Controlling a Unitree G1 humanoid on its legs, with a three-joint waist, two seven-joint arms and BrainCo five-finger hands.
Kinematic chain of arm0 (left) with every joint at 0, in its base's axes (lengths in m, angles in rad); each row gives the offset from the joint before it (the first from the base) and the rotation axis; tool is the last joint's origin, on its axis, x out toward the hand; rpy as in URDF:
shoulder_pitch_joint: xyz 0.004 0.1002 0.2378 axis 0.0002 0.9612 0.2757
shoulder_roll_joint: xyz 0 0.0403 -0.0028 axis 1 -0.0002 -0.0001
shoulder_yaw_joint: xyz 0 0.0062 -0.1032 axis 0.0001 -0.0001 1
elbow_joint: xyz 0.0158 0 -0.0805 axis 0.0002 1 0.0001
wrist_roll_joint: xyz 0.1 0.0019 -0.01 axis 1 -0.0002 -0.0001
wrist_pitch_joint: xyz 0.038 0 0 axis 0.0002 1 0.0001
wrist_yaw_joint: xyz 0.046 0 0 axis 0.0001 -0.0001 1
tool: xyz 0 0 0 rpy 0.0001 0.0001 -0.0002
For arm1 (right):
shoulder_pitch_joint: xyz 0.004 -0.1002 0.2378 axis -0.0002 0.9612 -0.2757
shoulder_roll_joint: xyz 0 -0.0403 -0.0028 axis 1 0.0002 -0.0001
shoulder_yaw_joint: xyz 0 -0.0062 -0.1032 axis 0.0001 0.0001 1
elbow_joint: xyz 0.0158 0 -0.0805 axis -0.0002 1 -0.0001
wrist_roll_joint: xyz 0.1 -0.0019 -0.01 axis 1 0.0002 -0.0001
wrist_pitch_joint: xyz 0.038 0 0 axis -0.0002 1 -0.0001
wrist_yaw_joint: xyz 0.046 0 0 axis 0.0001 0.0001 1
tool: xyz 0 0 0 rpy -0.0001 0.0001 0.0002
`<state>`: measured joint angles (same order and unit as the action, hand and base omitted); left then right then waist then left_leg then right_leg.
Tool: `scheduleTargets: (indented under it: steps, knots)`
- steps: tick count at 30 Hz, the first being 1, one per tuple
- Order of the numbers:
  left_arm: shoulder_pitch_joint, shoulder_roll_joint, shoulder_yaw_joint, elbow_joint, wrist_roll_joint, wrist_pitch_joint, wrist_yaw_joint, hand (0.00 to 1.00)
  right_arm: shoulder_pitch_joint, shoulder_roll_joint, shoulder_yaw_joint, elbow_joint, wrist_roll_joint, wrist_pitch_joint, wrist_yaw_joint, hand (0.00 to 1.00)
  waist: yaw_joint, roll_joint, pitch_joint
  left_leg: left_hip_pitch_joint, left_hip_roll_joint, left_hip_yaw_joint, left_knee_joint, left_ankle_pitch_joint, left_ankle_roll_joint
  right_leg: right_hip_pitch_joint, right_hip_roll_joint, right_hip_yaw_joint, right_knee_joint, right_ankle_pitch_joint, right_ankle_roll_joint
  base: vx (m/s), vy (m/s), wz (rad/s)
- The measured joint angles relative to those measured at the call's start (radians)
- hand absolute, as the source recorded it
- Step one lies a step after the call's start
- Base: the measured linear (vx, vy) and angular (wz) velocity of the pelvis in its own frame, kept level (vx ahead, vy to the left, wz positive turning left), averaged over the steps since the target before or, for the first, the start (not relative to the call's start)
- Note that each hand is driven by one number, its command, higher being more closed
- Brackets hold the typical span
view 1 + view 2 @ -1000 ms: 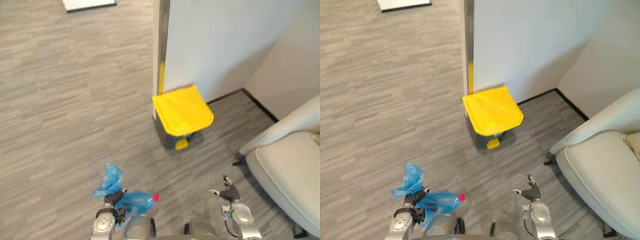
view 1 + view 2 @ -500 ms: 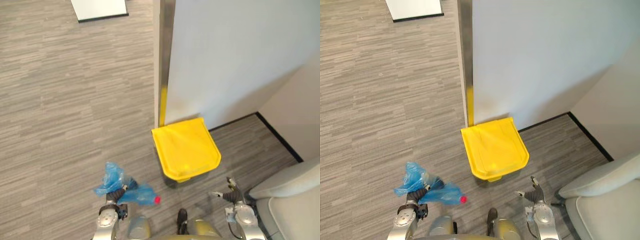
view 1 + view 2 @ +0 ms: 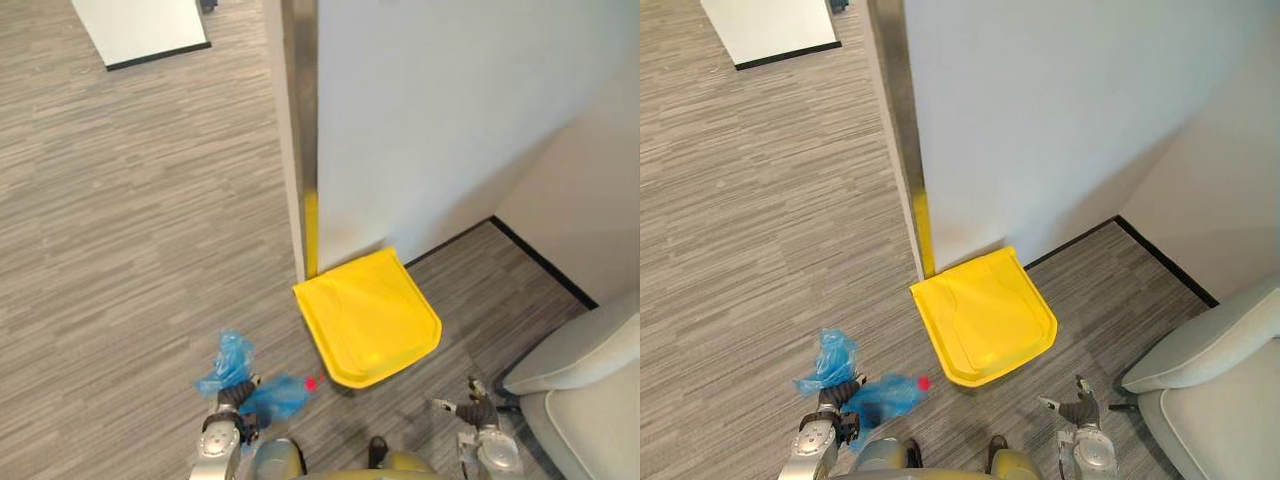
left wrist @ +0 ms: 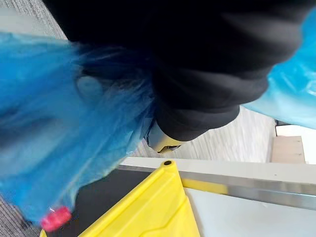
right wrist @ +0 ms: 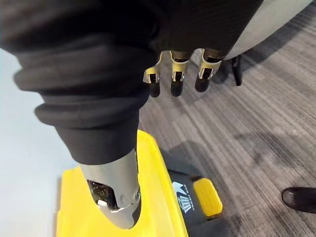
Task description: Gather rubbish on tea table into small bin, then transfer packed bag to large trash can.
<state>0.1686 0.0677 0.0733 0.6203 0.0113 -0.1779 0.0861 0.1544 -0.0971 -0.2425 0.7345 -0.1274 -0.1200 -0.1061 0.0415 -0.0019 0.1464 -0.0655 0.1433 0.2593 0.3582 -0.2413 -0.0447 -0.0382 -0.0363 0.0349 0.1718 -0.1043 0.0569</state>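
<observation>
Blue bag (image 3: pixel 268 397) is gripped by the left hand (image 3: pixel 234 398) near the yellow-lidded trash can (image 3: pixel 367 317), while the right hand (image 3: pixel 478 409) is held with fingers relaxed.

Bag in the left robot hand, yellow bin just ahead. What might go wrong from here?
1. The yellow lid is shut, so the blue bag gripped in the left robot hand would land on top unless the pedal is pressed first.
2. A red item shows at the bag's tip and might slip out.
3. The lid backs onto the wall, which may stop it opening fully.
</observation>
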Motion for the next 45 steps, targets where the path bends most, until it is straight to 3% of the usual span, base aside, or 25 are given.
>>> scheduleTargets:
  steps: [7, 11, 14, 16, 17, 18, 20, 23, 24, 26, 28, 30, 34, 38, 40, 45]
  knots:
    - [0.01, 0.021, 0.009, 0.001, 0.0, 0.0, 0.001, 1.0, -0.01, -0.012, 0.005, 0.06, 0.0, 0.014, 0.0, 0.0, 0.0, 0.006, -0.005, -0.003, 0.002, 0.015, 0.002, -0.006, 0.01, -0.005, 0.001, 0.022, -0.027, 0.015, 0.006, -0.04, -0.002, -0.13]
    - [0.015, 0.021, 0.01, 0.0, -0.001, 0.0, 0.001, 1.0, -0.034, -0.016, 0.028, 0.065, 0.0, 0.016, 0.0, 0.0, 0.004, 0.017, -0.015, -0.072, 0.029, 0.013, 0.097, -0.053, 0.026, -0.039, 0.014, 0.024, -0.027, 0.032, 0.014, -0.07, 0.056, -0.1]
    - [0.026, 0.02, 0.004, -0.005, -0.001, 0.001, 0.001, 1.0, -0.052, -0.016, 0.053, 0.043, 0.0, 0.016, -0.003, 0.0, 0.006, 0.01, -0.014, -0.097, 0.025, 0.0, 0.164, -0.106, 0.031, -0.083, 0.004, 0.019, 0.092, -0.023, 0.037, -0.05, 0.09, 0.03]
    - [0.034, 0.018, -0.005, -0.024, -0.001, 0.007, 0.0, 1.0, -0.038, -0.012, 0.054, 0.018, 0.0, 0.016, -0.005, 0.0, -0.001, 0.002, -0.011, -0.079, -0.001, -0.035, 0.175, -0.132, 0.058, -0.111, -0.028, -0.026, 0.218, -0.052, 0.054, -0.01, 0.106, 0.4]
    - [0.032, 0.017, -0.004, -0.037, -0.001, 0.007, 0.002, 1.0, -0.03, -0.007, 0.052, 0.004, 0.0, 0.016, -0.005, 0.0, 0.0, 0.0, 0.002, -0.054, -0.016, -0.056, 0.173, -0.142, 0.078, -0.165, -0.037, -0.077, 0.356, -0.073, 0.035, 0.02, 0.073, 0.4]
    - [0.029, 0.022, -0.005, -0.046, -0.001, 0.008, 0.002, 1.0, -0.028, 0.002, 0.052, -0.006, 0.0, 0.017, -0.004, 0.0, 0.003, 0.007, 0.01, -0.04, -0.013, -0.074, 0.182, -0.148, 0.088, -0.189, -0.038, -0.108, 0.376, -0.094, 0.027, 0.06, 0.027, 0.35]
    - [0.001, 0.046, -0.011, -0.048, -0.002, 0.008, 0.005, 1.0, -0.034, 0.016, 0.054, -0.031, 0.001, 0.016, -0.005, 0.0, 0.002, -0.009, 0.018, -0.033, -0.01, -0.102, 0.206, -0.165, 0.097, -0.255, -0.039, -0.162, 0.322, -0.084, 0.032, 0.12, -0.065, 0.43]
    - [-0.052, 0.069, -0.026, -0.03, -0.003, 0.008, 0.01, 1.0, -0.041, 0.004, 0.05, -0.037, 0.002, 0.017, -0.018, 0.0, -0.001, -0.031, 0.043, -0.026, -0.02, -0.151, 0.279, -0.222, 0.073, -0.281, -0.053, -0.175, 0.109, 0.008, 0.078, 0.13, -0.107, 0.66]
    - [-0.061, 0.064, -0.026, -0.016, -0.004, 0.009, 0.013, 1.0, -0.039, -0.002, 0.047, -0.035, 0.004, 0.019, -0.024, 0.0, -0.004, -0.021, 0.046, -0.024, -0.017, -0.176, 0.303, -0.245, 0.065, -0.274, -0.051, -0.175, 0.125, 0.038, 0.078, 0.28, -0.173, 0.47]
    - [-0.078, 0.068, -0.027, 0.012, -0.005, 0.009, 0.027, 1.0, -0.04, -0.019, 0.024, -0.04, 0.013, 0.016, -0.024, 0.0, 0.006, 0.008, 0.065, 0.005, -0.006, -0.237, 0.304, -0.273, 0.037, -0.283, -0.026, -0.158, 0.241, -0.032, 0.086, 0.29, -0.155, 0.44]
    - [-0.088, 0.074, -0.024, 0.02, 0.0, 0.009, 0.039, 1.0, -0.04, -0.022, -0.039, -0.04, 0.022, 0.025, -0.026, 0.0, 0.002, 0.004, 0.072, 0.013, 0.0, -0.285, 0.303, -0.288, 0.01, -0.308, -0.01, -0.15, 0.324, -0.072, 0.059, 0.26, -0.182, 0.53]
    - [-0.103, 0.084, -0.021, 0.02, -0.004, 0.016, 0.066, 1.0, -0.06, -0.016, -0.062, -0.043, 0.038, 0.033, -0.032, 0.0, 0.015, 0.012, 0.076, -0.004, 0.035, -0.291, 0.299, -0.292, -0.02, -0.346, 0.011, -0.175, 0.368, -0.099, 0.057, 0.31, -0.208, 0.01]
    - [-0.13, 0.065, -0.023, 0.023, -0.019, 0.015, 0.063, 1.0, -0.078, 0.004, -0.061, -0.042, 0.081, 0.028, -0.023, 0.0, 0.016, 0.017, 0.074, 0.031, 0.084, -0.317, 0.208, -0.273, -0.065, -0.344, 0.071, -0.182, 0.352, -0.11, 0.046, 0.16, -0.21, -0.15]
    - [-0.128, 0.062, -0.021, 0.04, -0.018, 0.015, 0.041, 1.0, -0.08, 0.021, -0.052, -0.002, 0.088, 0.029, -0.022, 0.0, -0.022, 0.013, 0.069, 0.04, 0.115, -0.344, 0.14, -0.234, -0.106, -0.338, 0.092, -0.217, 0.328, -0.105, 0.039, 0.06, -0.195, 0.16]
    - [-0.121, 0.066, -0.021, 0.04, -0.018, 0.016, 0.036, 1.0, -0.09, 0.021, 0.021, -0.002, 0.087, 0.028, -0.023, 0.0, -0.029, 0.016, 0.07, 0.007, 0.135, -0.36, 0.125, -0.223, -0.127, -0.361, 0.11, -0.232, 0.306, -0.099, 0.026, -0.02, -0.236, 0.11]
    - [-0.123, 0.071, -0.047, 0.037, -0.017, 0.014, 0.021, 1.0, -0.192, 0.026, 0.231, -0.003, 0.081, 0.027, -0.021, 0.0, -0.024, 0.017, 0.071, -0.047, 0.129, -0.449, 0.052, -0.186, -0.142, -0.402, 0.134, -0.256, 0.261, -0.096, 0.013, -0.04, -0.213, 0.37]
